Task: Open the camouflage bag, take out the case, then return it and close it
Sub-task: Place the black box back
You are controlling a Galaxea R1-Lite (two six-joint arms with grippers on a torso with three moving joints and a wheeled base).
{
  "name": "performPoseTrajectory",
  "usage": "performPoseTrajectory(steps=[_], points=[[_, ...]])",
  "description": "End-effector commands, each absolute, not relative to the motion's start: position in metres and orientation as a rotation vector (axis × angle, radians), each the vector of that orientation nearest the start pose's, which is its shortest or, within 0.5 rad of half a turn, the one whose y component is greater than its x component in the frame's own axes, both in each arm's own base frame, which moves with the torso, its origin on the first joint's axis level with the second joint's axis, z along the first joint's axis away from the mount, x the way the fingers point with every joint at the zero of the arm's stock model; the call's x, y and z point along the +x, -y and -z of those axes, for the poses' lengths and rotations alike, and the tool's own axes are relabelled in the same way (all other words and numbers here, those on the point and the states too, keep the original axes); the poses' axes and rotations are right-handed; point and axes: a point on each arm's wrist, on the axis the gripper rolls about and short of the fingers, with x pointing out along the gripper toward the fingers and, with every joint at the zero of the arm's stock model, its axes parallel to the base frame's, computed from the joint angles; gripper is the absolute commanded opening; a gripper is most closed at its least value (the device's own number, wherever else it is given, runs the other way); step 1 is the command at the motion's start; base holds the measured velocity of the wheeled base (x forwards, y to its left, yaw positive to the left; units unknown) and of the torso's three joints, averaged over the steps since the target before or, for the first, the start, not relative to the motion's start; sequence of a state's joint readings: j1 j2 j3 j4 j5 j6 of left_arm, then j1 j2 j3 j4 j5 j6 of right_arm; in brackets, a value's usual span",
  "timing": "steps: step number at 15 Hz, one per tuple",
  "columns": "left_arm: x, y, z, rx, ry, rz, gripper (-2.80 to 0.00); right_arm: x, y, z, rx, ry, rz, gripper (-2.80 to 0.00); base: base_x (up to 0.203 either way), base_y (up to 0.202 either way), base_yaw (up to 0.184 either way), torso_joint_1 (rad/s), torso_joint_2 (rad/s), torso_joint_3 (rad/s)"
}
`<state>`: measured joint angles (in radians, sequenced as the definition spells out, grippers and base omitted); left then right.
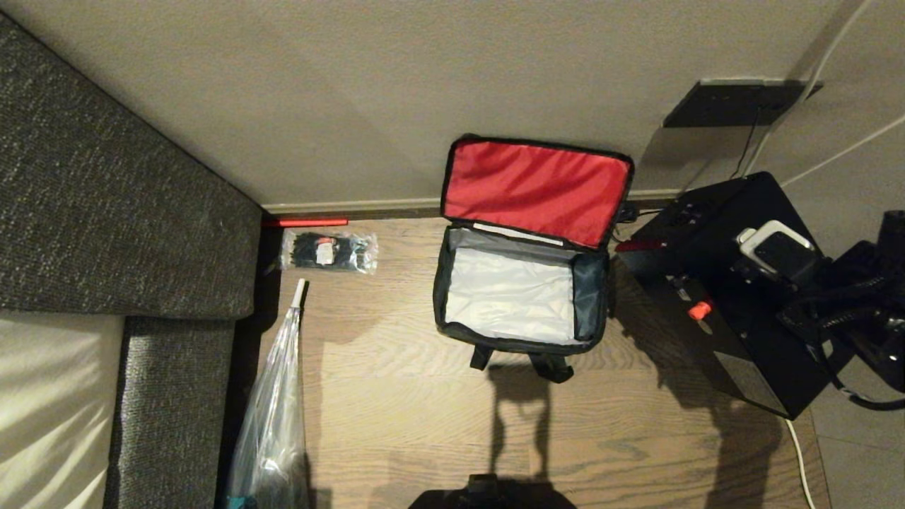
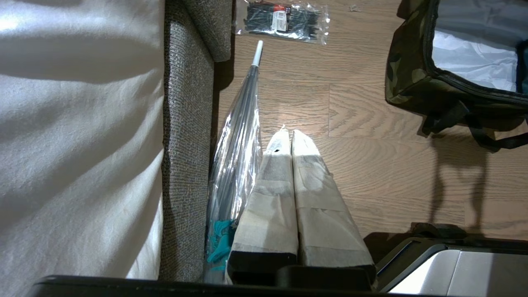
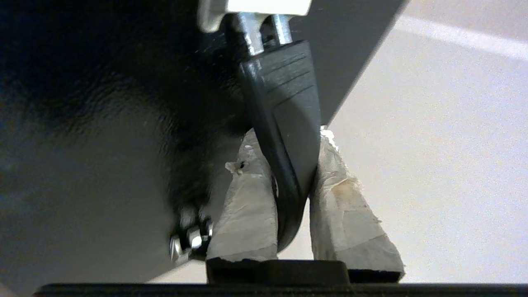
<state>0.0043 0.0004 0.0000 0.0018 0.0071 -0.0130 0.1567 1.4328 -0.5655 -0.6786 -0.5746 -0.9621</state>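
The packet of black ties lay left of the bag, its red-and-white label too small to read; the left gripper hung pressed together; the camouflage bag stood open on the wooden floor, red lid raised toward the wall; right of the bag, the case hung tilted, long axis slanting away from the wall, partly hidden by the arm; the right gripper pinched its handle.

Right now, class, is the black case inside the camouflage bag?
No: in the head view the camouflage bag lies open and holds only pale lining, while the case is outside it, held by the right gripper.
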Motion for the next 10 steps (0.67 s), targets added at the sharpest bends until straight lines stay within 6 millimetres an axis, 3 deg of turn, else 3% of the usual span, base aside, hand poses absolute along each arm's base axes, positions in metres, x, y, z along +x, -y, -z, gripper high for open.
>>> performPoseTrajectory(steps=[1, 6, 10], points=[[-0.023, 0.000, -0.074, -0.014, -0.003, -0.012, -2.80, 0.184, -0.035, -0.221, -1.007, -0.239, 0.186, -2.80, 0.000, 0.000, 0.000, 0.000, 0.00, 0.000], [-0.023, 0.000, -0.074, -0.014, -0.003, -0.013, -2.80, 0.181, -0.075, -0.222, -0.915, -0.096, -0.134, -2.80, 0.000, 0.000, 0.000, 0.000, 0.00, 0.000], [-0.023, 0.000, -0.074, -0.014, -0.003, -0.012, -2.80, 0.204, -0.093, -0.217, -0.903, -0.059, -0.338, -2.80, 0.000, 0.000, 0.000, 0.000, 0.00, 0.000]])
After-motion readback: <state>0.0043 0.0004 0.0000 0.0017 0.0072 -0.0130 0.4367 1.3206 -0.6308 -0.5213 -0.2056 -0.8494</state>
